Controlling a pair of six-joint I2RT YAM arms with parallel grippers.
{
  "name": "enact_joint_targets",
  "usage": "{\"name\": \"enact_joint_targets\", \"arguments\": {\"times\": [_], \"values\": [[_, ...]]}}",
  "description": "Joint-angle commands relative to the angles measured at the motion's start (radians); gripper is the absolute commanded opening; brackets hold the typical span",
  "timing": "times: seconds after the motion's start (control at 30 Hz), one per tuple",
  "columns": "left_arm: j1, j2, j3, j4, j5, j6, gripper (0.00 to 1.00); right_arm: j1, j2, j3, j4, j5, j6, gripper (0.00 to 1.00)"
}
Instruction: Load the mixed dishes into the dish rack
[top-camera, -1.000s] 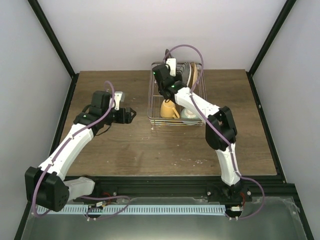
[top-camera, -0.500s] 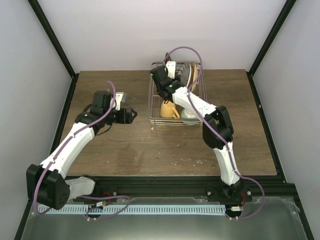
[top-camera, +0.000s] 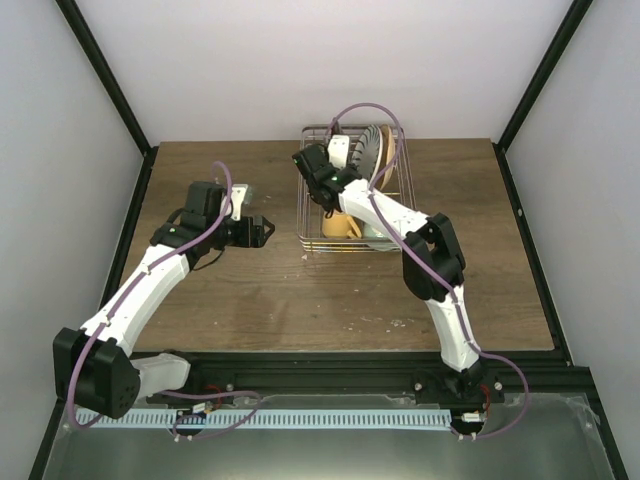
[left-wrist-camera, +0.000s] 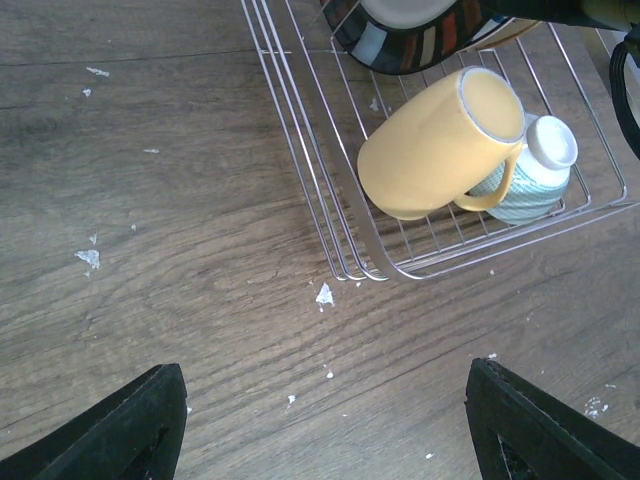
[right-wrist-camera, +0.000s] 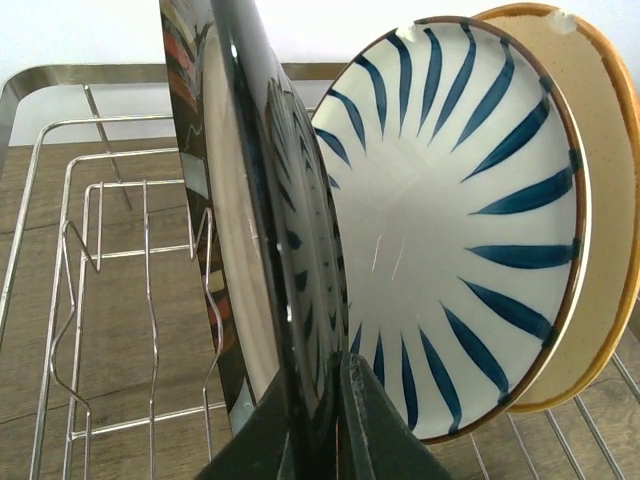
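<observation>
Left gripper (top-camera: 262, 231), top view first: hangs above bare wood of the table (top-camera: 200, 300), left of the dish rack (top-camera: 303, 215) and apart from it, fingers spread, holding nothing. Matches its pose of a second ago.

Right arm (top-camera: 400, 215), by contrast: reaches into the rack's far half, wrist swung leftward and a little nearer over the last second. Exposes thereby the face of the upright blue-striped plate (top-camera: 374, 150), read only as dark edges before. Seems not to have dragged the rack. Shows no dish outside the rack.

Left wrist view: confirms wide-open jaws, one fingertip in each lower corner, wood between. Shows the rack's near corner with the yellow mug (left-wrist-camera: 440, 145) on its side. Puts the pale-teal bowl (left-wrist-camera: 535, 185) touching the mug under its handle, and a dark-rimmed plate (left-wrist-camera: 420, 45) with a multicoloured patterned edge behind.

Right wrist view: puts the right gripper (right-wrist-camera: 318, 410) pinched shut on the lower rim of the dark-rimmed plate (right-wrist-camera: 235, 250), upright beside the prongs (right-wrist-camera: 75, 300). Places just behind it the blue-striped plate (right-wrist-camera: 460, 220), then the orange-cream plate (right-wrist-camera: 612, 200), all on edge.

Judgement: last plate being stood in its slot; only release and withdrawal left. Cannot tell whether the rim sits between prongs yet.
</observation>
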Motion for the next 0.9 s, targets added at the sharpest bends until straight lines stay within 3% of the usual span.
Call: {"name": "enact_joint_targets", "arguments": {"times": [0.0,0.2,0.47,0.6,0.7,0.77,0.87], "values": [[0.003,0.004,-0.002,-0.005,0.016,0.007,0.78,0.036,-0.039,-0.001,-0.088,-0.066,0.049,0.05],[0.004,0.004,-0.006,-0.001,0.021,0.007,0.78,0.038,-0.058,-0.004,-0.111,-0.068,0.054,0.29],[0.003,0.01,-0.004,0.001,0.018,0.008,0.78,0.041,-0.103,-0.007,-0.141,-0.054,0.063,0.41],[0.003,0.01,0.008,-0.001,0.004,0.009,0.78,0.041,-0.151,0.018,-0.164,-0.022,0.045,0.42],[0.004,0.015,0.038,-0.002,-0.016,0.008,0.78,0.041,-0.211,0.02,-0.162,0.019,-0.012,0.49],[0.004,0.024,0.073,0.0,-0.041,0.004,0.78,0.04,-0.279,-0.031,-0.103,0.046,-0.071,0.55],[0.003,0.043,0.138,-0.007,-0.103,-0.01,0.78,0.03,-0.446,-0.211,0.15,0.007,-0.247,0.73]]}}
